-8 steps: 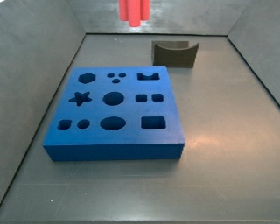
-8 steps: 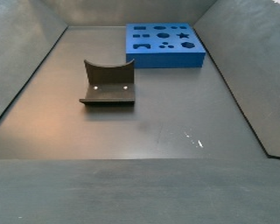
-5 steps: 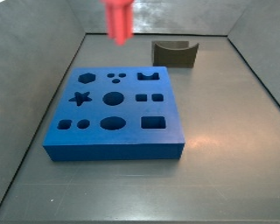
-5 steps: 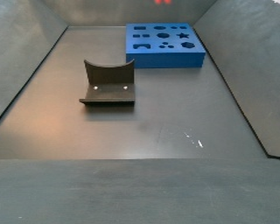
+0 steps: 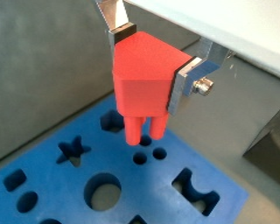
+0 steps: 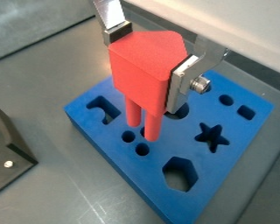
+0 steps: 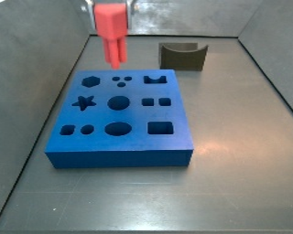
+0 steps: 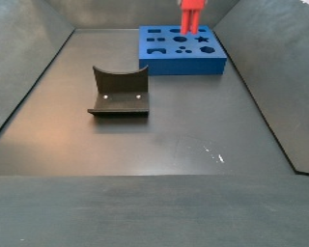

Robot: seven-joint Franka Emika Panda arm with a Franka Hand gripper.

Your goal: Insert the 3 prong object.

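Observation:
My gripper (image 5: 152, 61) is shut on the 3 prong object (image 5: 145, 77), a bright red piece with a blocky top and long prongs pointing down. It also shows in a wrist view (image 6: 140, 74), with the gripper (image 6: 146, 63) round its top. It hangs above the blue block (image 6: 166, 144), its prong tips near the small round holes (image 6: 136, 144). In a side view the red piece (image 7: 111, 32) is over the block's far left part (image 7: 122, 119). In a side view it (image 8: 191, 14) is above the block (image 8: 181, 50). The fingers are partly in view in a side view.
A dark grey curved block stands on the floor, apart from the blue block, in both side views (image 7: 182, 56) (image 8: 119, 93). Its corner shows in a wrist view (image 6: 4, 149). Grey walls enclose the floor (image 8: 157, 145). The blue block has several differently shaped holes, including a star (image 7: 84, 103).
The red piece has come down and moved left, from the top edge of the side view to just above the blue block's far left part.

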